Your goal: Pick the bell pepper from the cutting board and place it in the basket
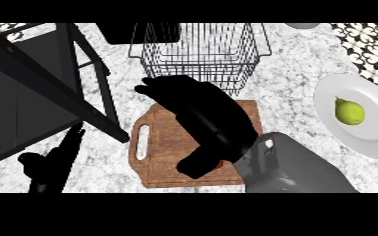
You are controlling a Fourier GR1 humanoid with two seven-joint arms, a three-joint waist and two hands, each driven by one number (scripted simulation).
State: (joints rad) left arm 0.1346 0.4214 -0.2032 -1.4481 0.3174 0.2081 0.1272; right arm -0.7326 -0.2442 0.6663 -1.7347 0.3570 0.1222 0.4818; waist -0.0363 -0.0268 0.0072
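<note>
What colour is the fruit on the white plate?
Yellow-green; the fruit lies on the plate, seen in the head view.

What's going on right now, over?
Right hand over cutting board, grip unclear. Left hand resting, lower left. Pepper hidden, red glimpse. Basket just beyond.

A white-and-grey speckled marble counter top (295,70) fills the scene, with a dark angular frame structure (44,90) at the left, a black-and-white patterned tile patch (358,42) far right.
</note>
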